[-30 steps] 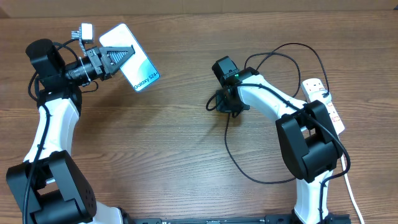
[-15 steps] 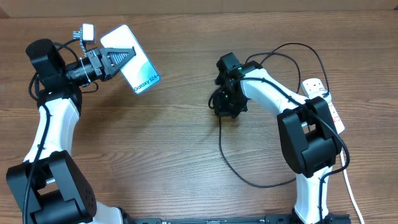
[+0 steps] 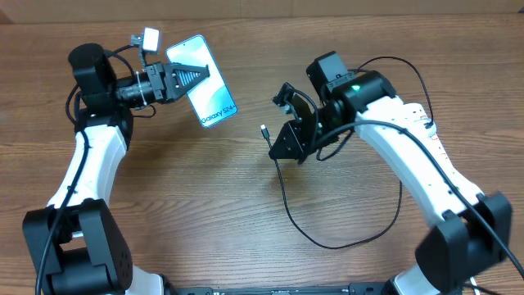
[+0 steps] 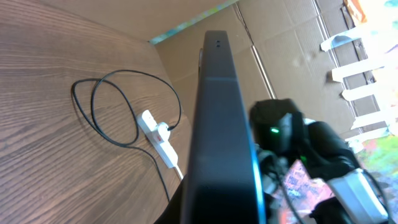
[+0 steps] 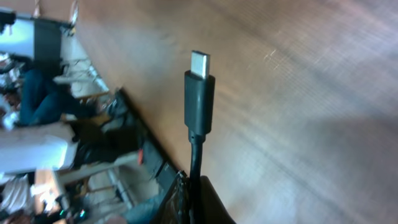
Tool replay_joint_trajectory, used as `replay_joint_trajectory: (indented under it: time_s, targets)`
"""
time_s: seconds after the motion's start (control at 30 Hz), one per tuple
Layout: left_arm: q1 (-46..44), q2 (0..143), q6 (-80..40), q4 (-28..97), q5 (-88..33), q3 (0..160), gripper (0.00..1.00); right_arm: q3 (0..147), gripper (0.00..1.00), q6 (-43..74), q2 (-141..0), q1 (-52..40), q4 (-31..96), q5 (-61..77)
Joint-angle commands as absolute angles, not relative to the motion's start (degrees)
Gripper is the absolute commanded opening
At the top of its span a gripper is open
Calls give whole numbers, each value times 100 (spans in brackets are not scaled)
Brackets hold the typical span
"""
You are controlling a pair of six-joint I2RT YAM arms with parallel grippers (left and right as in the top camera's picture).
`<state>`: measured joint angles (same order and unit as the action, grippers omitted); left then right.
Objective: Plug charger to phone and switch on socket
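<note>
We find the phone light, rigid and likely slick-faced, clamped in the left gripper. Right of the phone, the right gripper pinches the limp charger just behind its stiff plug; we judge that hold sound.

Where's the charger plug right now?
Overhead view, mid-table: the charger plug sticks out of the right gripper, just right of the phone in the left gripper.

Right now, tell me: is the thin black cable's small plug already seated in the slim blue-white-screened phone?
No: the plug juts free from the right gripper, well apart from the phone held in the left gripper.
</note>
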<state>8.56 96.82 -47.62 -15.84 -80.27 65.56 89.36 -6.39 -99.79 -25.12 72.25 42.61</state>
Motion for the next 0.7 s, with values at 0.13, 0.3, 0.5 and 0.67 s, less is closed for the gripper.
replay_joint_trajectory:
  time_s: [0.13,0.3,0.5,0.67]
  targets:
    - [812,9677,-4906,-1673,-8058,6593,4,8995,4,-1485,-9334,-2517,8652,4442]
    - [810,9677,-4886,-1673,-7935,6593,4,8995,4,-510,-8132,-2517,8420,2871]
    - [810,9677,-4886,-1673,-7843,6593,4,7850,4,204,-7107,-2517,6965,2257]
    - [738,9677,-4936,-1678,-7843,6593,4,6020,4,545,-7063,-2517,4191,2290]
